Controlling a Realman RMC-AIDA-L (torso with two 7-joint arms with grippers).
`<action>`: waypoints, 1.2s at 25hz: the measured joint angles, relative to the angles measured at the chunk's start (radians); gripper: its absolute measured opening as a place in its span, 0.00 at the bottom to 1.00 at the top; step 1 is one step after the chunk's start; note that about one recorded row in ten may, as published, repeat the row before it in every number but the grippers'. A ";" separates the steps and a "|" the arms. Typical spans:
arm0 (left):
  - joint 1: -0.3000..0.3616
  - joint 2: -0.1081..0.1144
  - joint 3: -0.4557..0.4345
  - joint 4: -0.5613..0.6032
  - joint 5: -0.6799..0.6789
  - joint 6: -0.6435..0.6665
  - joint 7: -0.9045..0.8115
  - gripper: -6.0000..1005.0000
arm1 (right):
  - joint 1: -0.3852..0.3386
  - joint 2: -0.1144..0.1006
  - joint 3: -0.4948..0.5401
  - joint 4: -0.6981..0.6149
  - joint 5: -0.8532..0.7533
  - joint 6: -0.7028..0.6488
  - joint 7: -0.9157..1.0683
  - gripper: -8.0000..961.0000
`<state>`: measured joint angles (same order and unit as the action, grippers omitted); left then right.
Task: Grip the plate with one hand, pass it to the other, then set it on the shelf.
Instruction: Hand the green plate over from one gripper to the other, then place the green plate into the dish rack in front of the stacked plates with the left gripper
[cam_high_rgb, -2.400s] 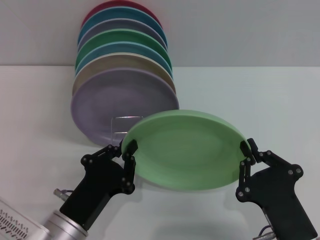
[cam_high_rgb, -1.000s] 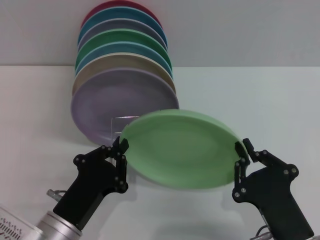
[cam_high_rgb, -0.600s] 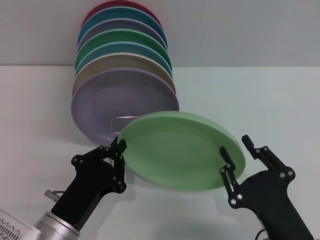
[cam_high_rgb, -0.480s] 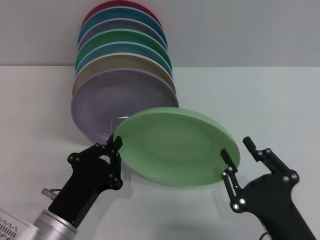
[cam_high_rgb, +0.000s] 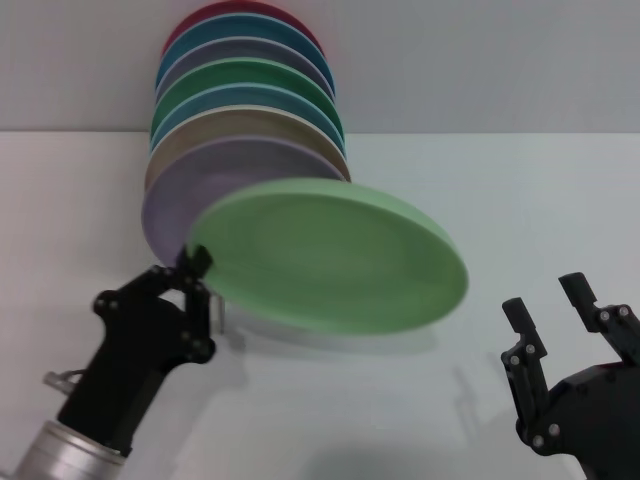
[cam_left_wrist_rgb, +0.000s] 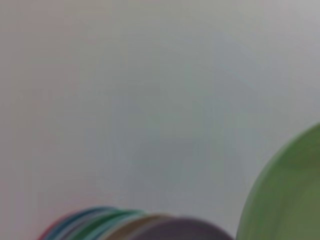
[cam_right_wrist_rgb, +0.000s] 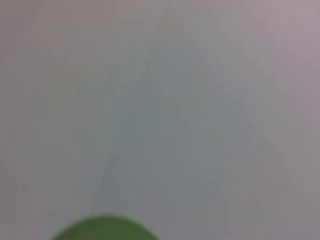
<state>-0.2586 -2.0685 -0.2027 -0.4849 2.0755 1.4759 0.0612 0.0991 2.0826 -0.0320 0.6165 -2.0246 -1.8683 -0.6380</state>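
Left hand (cam_high_rgb: 196, 268) clamped on the plate (cam_high_rgb: 325, 255) rim, held aloft; right hand (cam_high_rgb: 547, 303) spread apart, well right of it.

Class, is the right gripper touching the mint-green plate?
Apart. The head view shows bare table between the open right gripper and the plate, which the left gripper holds.

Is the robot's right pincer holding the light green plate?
No, the right pincer is open and apart from the plate, which only the left pincer grips by its rim.
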 joint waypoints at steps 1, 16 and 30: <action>0.009 0.004 -0.001 -0.001 -0.001 0.050 -0.021 0.05 | 0.002 0.000 0.000 -0.011 0.004 0.000 0.005 0.40; 0.025 0.000 -0.189 0.006 0.000 0.119 -0.151 0.06 | 0.009 0.006 0.006 -0.112 0.023 0.042 0.113 0.40; -0.013 -0.003 -0.219 0.022 -0.003 0.012 -0.057 0.06 | 0.010 0.005 0.006 -0.115 0.023 0.056 0.113 0.40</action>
<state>-0.2719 -2.0717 -0.4221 -0.4625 2.0722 1.4877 0.0047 0.1091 2.0877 -0.0260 0.5015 -2.0015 -1.8128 -0.5246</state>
